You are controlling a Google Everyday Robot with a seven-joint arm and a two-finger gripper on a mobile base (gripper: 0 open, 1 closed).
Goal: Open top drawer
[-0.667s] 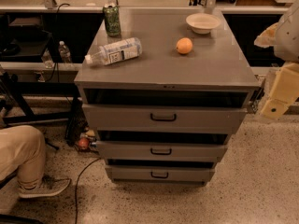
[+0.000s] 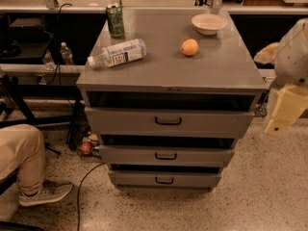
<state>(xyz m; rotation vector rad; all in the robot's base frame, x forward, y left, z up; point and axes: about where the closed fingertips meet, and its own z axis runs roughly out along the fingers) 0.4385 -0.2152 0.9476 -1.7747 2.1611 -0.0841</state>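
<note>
Hand (image 2: pixel 282 110) off the right edge of the table (image 2: pixel 202 73), well above the height of its top, apart from the drawer's front and touching nothing. Open or closed: cannot tell. Pale arm (image 2: pixel 294 52) above it, cut off by the picture's right side.

Top drawer directly under the front edge of the table, wide grey front facing the camera, black handle (image 2: pixel 168 121) in its middle. Dark gap between the front edge and the drawer's upper rim. Two shorter drawers below, the middle one (image 2: pixel 130 156) and the bottom one (image 2: pixel 134 179), each with a smaller black handle and a dark strip above.

On the table: green can (image 2: pixel 115 19) upright at the back left corner. Clear plastic bottle (image 2: pixel 118 53) on its side near the left edge, cap toward that edge. Orange (image 2: pixel 189 47) right of centre, well apart from the bottle. Pale bowl (image 2: pixel 209 23) near the back right corner, behind the orange and not touching it.

On the floor left of the front left corner: a seated person's leg (image 2: pixel 21 155) in tan trousers, with a grey shoe (image 2: pixel 44 194). Black cable (image 2: pixel 83 186) across the speckled floor toward the bottom drawer. Small red round thing (image 2: pixel 85 148) by the left side of the middle drawer. Second small water bottle (image 2: pixel 66 53) upright on a ledge beyond the left edge.
</note>
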